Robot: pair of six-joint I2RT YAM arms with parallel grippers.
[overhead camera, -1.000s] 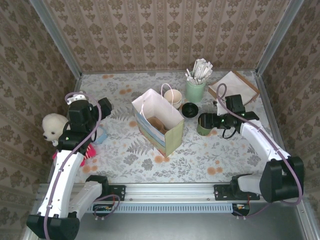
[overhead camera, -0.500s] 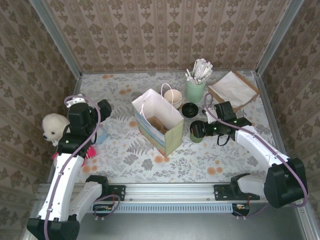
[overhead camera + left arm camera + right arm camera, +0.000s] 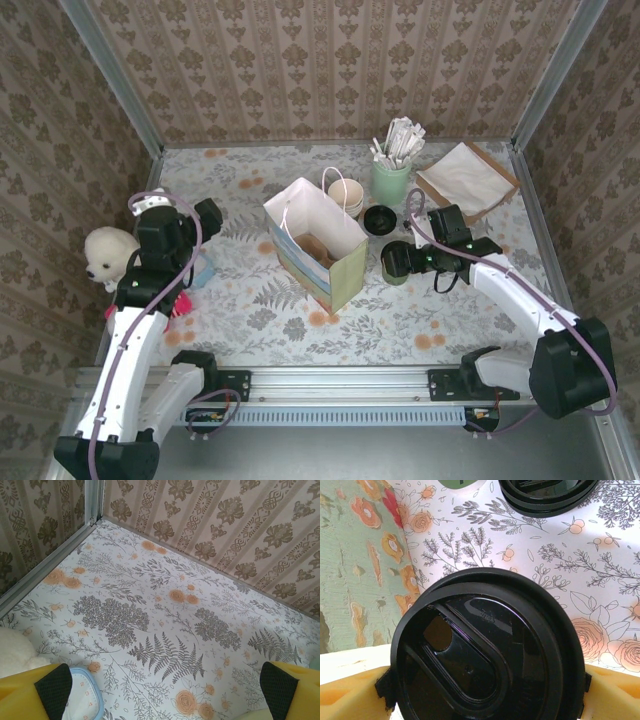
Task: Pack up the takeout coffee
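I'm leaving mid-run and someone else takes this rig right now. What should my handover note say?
Left tool: open and empty, near the white plush toy.
Right tool: shut on the takeout coffee, black lid on, held just right of the paper bag.
Done: the cup is lidded and grasped.
Left: the cup is not in the bag yet. Carry it over the bag's open top, lower it in upright, then release.

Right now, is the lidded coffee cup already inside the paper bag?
No, the lidded coffee cup is gripped by the right end effector beside the paper bag, outside it.
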